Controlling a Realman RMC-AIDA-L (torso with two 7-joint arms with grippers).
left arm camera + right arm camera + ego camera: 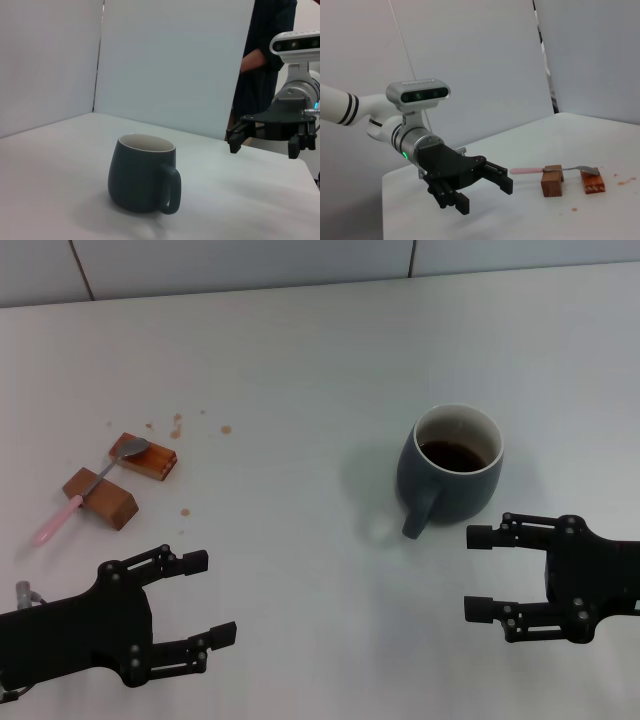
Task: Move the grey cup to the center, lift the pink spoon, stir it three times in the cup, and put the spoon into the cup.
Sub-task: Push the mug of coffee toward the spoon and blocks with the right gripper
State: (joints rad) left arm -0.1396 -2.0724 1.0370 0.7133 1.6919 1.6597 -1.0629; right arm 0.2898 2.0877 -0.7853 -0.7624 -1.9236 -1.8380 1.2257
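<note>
The grey cup (450,468) stands right of the table's middle with dark liquid inside and its handle toward me; it also shows in the left wrist view (142,175). The pink spoon (75,505) lies at the left across two brown wooden blocks, its silver bowl on the far block; it also shows in the right wrist view (530,170). My right gripper (471,572) is open and empty, just in front of the cup and apart from it. My left gripper (212,597) is open and empty, in front of and to the right of the spoon.
The two wooden blocks (100,497) (145,457) carry the spoon. Small brown stains (177,425) dot the table behind them. The table's back edge meets a white panelled wall. A person (260,60) stands behind my right arm in the left wrist view.
</note>
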